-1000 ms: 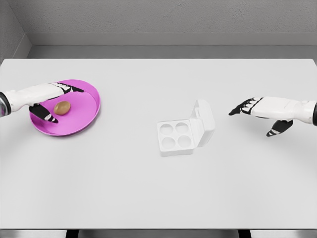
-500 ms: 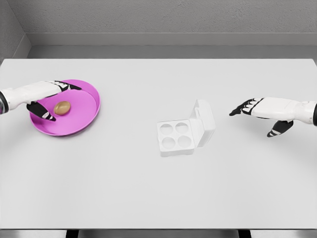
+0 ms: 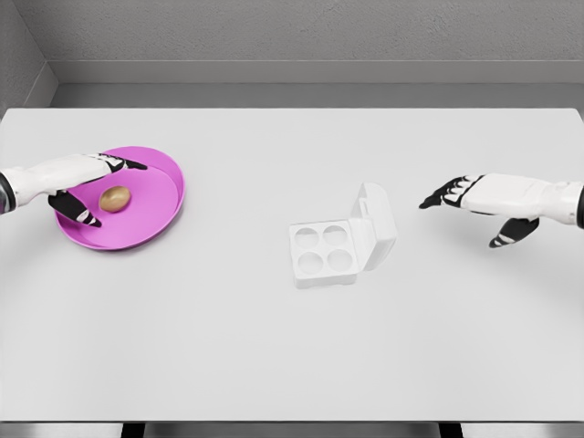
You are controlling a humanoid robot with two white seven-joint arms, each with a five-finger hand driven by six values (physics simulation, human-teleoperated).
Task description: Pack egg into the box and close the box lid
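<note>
Left hand (image 3: 80,182) is hovering over the left part of the round, glossy magenta plate (image 3: 155,219), fingers spread around but not closing on the egg (image 3: 115,198). The smooth brown oval egg is lying on the plate, just right of the thumb. Right hand (image 3: 484,199) is hanging open above the matte white table (image 3: 274,347), fingers extended toward the box (image 3: 342,239), well apart from it. The white plastic box is sitting mid-table, lid standing open at the right, four round cups showing.

Brown egg (image 3: 115,198) lies on its side; white four-cup box (image 3: 342,241) stands open.
</note>
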